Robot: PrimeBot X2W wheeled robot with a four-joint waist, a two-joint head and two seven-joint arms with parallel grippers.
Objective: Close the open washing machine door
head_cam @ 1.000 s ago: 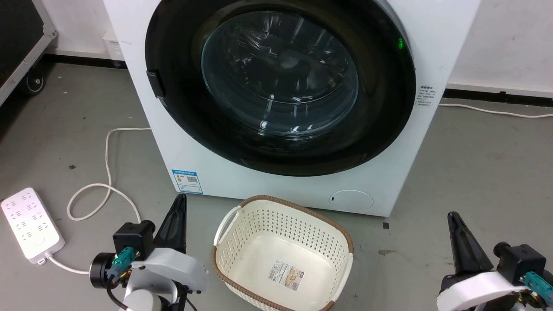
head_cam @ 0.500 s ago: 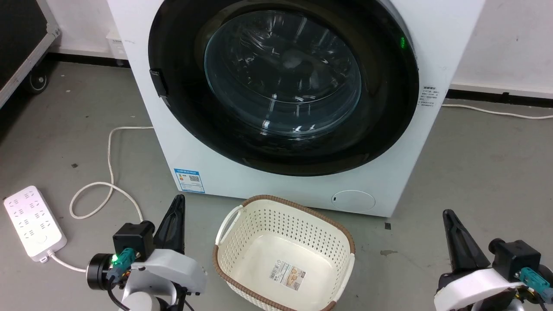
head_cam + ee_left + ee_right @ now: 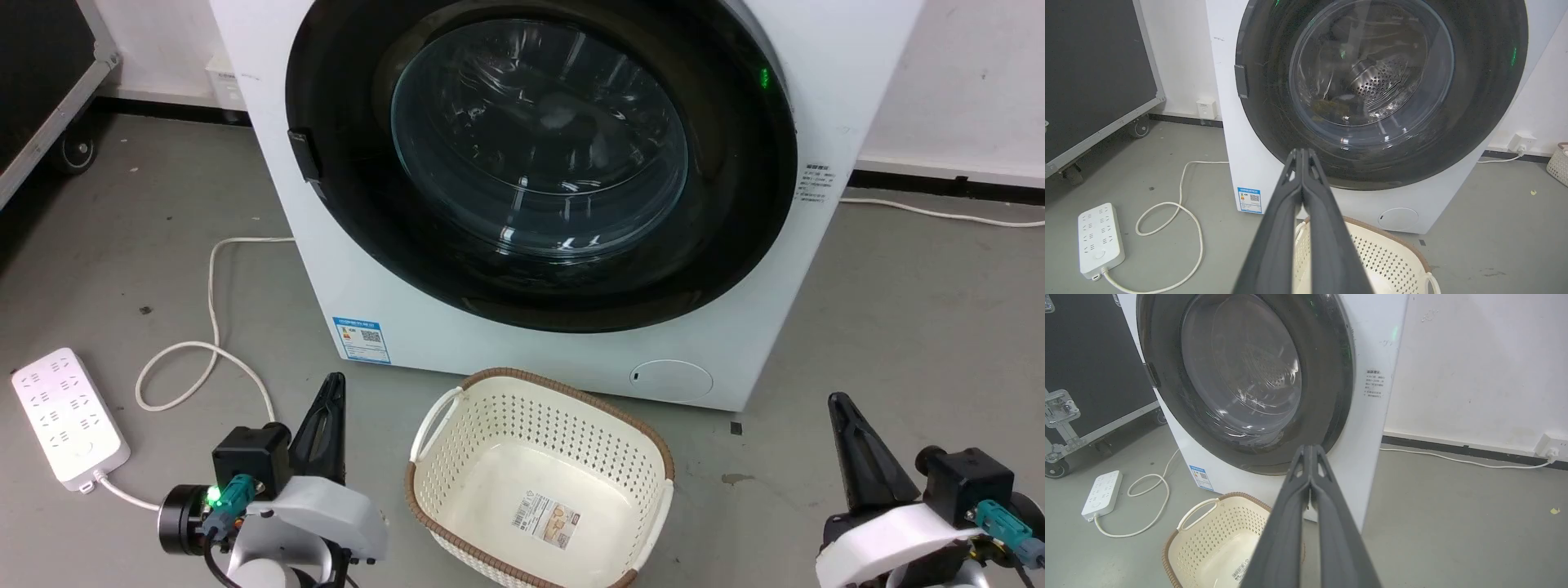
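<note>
Left hand (image 3: 333,380), right hand (image 3: 838,400): low, closed

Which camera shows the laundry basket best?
Head view: the laundry basket shows nearly whole, rim and handle included. In the left wrist view the left gripper hides much of it; in the right wrist view the right gripper and frame edge crop it.

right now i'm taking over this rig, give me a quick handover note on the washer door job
Left gripper: shut, empty, low, apart from the machine.
Right gripper: shut, empty, likewise.
Large round door with glossy black rim lies flush in the white boxy front-loading washer; looks closed.
Left to do: nothing apparent, though the latch can't be confirmed.
Cream perforated basket stands before the washer.
</note>
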